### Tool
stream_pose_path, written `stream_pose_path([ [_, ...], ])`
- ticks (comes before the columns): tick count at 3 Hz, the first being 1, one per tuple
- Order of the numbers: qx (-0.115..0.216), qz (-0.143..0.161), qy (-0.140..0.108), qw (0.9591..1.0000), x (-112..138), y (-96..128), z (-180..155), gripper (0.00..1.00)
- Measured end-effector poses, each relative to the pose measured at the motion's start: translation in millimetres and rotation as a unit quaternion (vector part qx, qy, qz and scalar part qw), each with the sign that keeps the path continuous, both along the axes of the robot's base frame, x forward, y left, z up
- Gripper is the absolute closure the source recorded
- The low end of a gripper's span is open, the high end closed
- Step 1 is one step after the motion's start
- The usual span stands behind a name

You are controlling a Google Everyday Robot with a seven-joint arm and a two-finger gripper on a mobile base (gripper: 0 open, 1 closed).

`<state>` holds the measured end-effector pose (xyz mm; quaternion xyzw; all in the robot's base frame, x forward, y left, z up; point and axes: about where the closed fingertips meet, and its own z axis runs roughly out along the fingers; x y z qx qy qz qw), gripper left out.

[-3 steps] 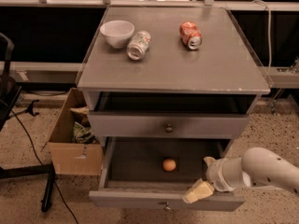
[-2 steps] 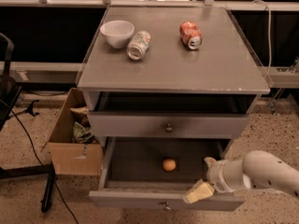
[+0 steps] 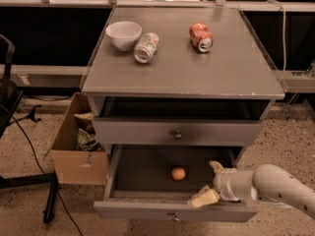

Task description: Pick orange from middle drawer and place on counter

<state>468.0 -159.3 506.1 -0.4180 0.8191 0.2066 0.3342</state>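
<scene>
The orange (image 3: 178, 173) lies on the dark floor of the pulled-out middle drawer (image 3: 147, 209), near its centre. My gripper (image 3: 209, 182) reaches in from the right on a white arm, over the drawer's right part, a short way right of the orange and not touching it. Its two pale fingers are spread apart with nothing between them. The counter (image 3: 182, 68) is the grey top slab above.
On the counter stand a white bowl (image 3: 123, 34), a pale can on its side (image 3: 146, 46) and a red-orange can on its side (image 3: 201, 37). The upper drawer (image 3: 177, 131) is slightly open. A cardboard box (image 3: 74, 146) sits on the floor at left.
The arm has drawn in slightly toward the drawer; the gripper stays open at about the same spot. The orange has not moved.
</scene>
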Motion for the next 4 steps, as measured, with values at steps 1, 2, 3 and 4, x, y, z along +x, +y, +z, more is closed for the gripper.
stream_pose_path([
  [1, 0.017, 0.004, -0.017, 0.9997, 16, 11, -13, 0.00],
  [2, 0.019, 0.005, -0.026, 0.9995, 32, 23, -30, 0.18],
  [3, 0.017, 0.003, -0.028, 0.9994, 52, 36, -54, 0.29],
  [4, 0.013, 0.001, -0.028, 0.9995, 66, 44, -72, 0.28],
])
